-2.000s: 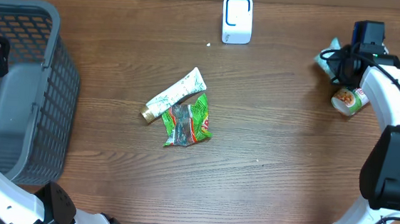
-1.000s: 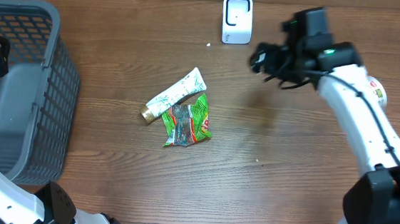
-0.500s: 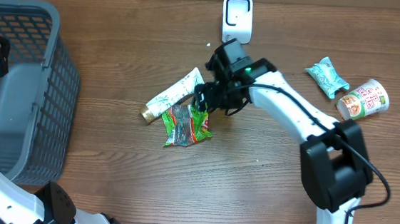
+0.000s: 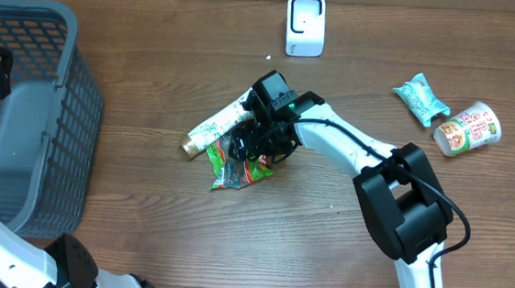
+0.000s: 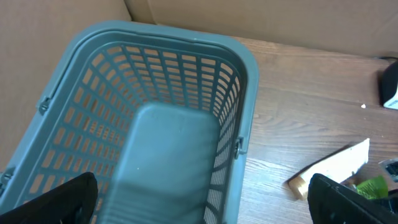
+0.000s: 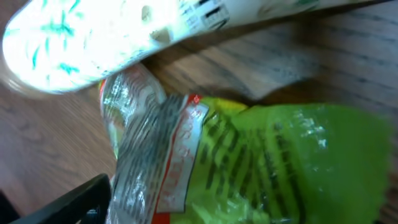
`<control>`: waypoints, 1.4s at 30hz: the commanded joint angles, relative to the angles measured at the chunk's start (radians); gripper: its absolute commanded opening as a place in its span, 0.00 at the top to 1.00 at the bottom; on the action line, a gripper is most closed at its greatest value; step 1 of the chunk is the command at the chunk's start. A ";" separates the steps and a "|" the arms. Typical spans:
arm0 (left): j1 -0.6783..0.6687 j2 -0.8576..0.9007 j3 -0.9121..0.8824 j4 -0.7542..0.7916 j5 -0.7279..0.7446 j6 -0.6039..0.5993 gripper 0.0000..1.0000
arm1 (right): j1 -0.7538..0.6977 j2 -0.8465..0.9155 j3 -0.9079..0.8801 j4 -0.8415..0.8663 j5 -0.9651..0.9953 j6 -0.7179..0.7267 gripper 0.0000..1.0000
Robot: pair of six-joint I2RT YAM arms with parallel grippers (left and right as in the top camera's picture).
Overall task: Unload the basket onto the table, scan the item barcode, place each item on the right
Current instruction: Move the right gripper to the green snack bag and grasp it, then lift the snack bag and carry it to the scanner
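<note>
At the middle of the brown wooden desk (image 4: 140, 236), my right arm has just arrived over the item.

The crinkled green foil snack packet (image 4: 242, 164) lies flat beside the white squeeze tube (image 4: 227, 119), well short of the white box scanner (image 4: 305, 24) at the far edge. Two seconds ago the right arm was out by the printed paper cup (image 4: 466, 128); now the right fingers (image 6: 71, 200) hang spread wide over the packet, gripping nothing, so I judge the pick-up comes next. The right wrist view shows the packet's clear crimped end and the tube lying against it, detail the overhead loses under the arm. Only the left wrist view shows the left fingers (image 5: 53, 199) fully apart and empty above the grey plastic basket (image 5: 245, 81).
</note>
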 commanded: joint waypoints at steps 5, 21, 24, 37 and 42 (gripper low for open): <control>-0.006 -0.001 0.000 0.003 0.014 0.019 0.00 | 0.001 0.053 -0.012 0.034 0.019 0.069 0.46; -0.006 -0.001 0.000 0.003 0.014 0.019 0.00 | -0.085 -0.188 -0.006 -0.124 -0.103 0.000 0.96; -0.006 -0.001 0.000 0.003 0.014 0.019 0.01 | -0.146 -0.302 -0.006 -0.122 -0.101 -0.002 0.96; -0.006 -0.001 0.000 0.003 0.014 0.019 0.01 | -0.453 -0.543 -0.005 -0.023 -0.152 -0.034 0.96; -0.006 -0.001 0.000 0.003 0.014 0.019 0.00 | -0.460 -0.544 -0.005 -0.020 -0.186 -0.041 0.96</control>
